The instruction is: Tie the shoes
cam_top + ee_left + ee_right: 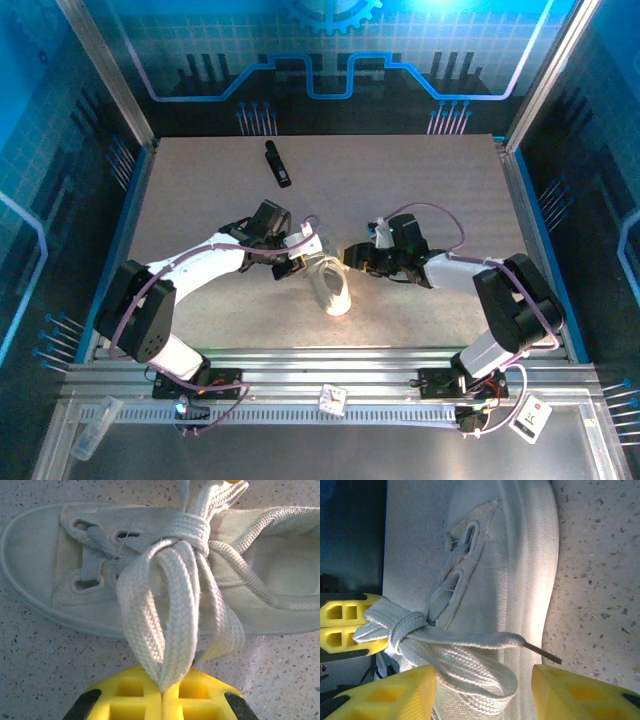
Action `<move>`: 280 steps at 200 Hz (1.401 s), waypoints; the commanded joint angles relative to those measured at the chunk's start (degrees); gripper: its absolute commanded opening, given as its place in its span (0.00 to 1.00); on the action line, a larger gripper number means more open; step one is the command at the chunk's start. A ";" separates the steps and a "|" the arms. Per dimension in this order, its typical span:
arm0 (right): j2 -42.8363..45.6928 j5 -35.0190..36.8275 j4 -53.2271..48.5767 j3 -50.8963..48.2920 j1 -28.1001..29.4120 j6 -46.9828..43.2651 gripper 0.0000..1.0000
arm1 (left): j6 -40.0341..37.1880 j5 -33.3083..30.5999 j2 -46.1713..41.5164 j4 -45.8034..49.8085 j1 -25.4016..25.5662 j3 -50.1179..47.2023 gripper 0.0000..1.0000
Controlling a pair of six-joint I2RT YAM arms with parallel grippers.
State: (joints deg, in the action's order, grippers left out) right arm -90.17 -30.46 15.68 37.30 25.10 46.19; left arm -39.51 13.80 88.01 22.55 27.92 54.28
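The white sneaker (332, 287) lies on the table between both arms, toe towards the far edge. Its off-white laces are drawn into a knot (188, 531) over the tongue. In the left wrist view my left gripper (162, 692) is shut on a lace loop (167, 625) that runs from the knot down into the yellow fingertips. My right gripper (485, 690) stands open over the shoe's side, and the other lace loop (485, 672) lies between its fingers (395, 695) untouched. A lace end with a dark tip (543, 653) sticks out past the sole (540, 555).
A small black bar-shaped object (278, 163) lies at the back of the table, well away from the arms. The left gripper's yellow fingers (342, 627) appear at the left of the right wrist view, beside the knot. The speckled tabletop (440, 200) surrounds the shoe.
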 commanded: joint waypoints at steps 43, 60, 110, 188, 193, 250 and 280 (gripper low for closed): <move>-3.16 -2.15 5.69 -1.08 1.31 3.02 0.51 | -0.40 1.80 0.28 1.69 0.29 1.85 0.00; -3.39 -2.25 6.19 -1.03 1.47 3.46 0.51 | -0.40 1.74 0.32 1.72 0.29 1.80 0.00; -2.78 -2.77 7.58 -1.29 1.80 5.00 0.38 | -0.48 1.36 0.50 1.74 0.29 1.98 0.00; 5.98 2.38 -8.38 2.89 1.48 -4.87 0.00 | -1.32 0.55 -2.18 1.25 -0.11 0.39 0.00; 6.14 2.55 -9.68 3.41 1.46 -5.85 0.00 | -1.41 0.44 -2.22 1.35 -0.14 0.36 0.00; 5.29 3.56 -17.80 8.08 1.11 -14.00 0.00 | -1.04 -1.00 -1.96 8.09 -0.15 0.74 0.00; 4.35 2.68 -20.15 9.30 0.69 -16.49 0.00 | -0.92 -2.37 -2.16 11.47 -0.15 -0.42 0.00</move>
State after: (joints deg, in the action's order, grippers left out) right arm -84.90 -27.55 0.23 44.47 26.20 34.13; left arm -39.55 12.73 87.24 28.71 27.92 54.81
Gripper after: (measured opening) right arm 0.047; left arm 0.039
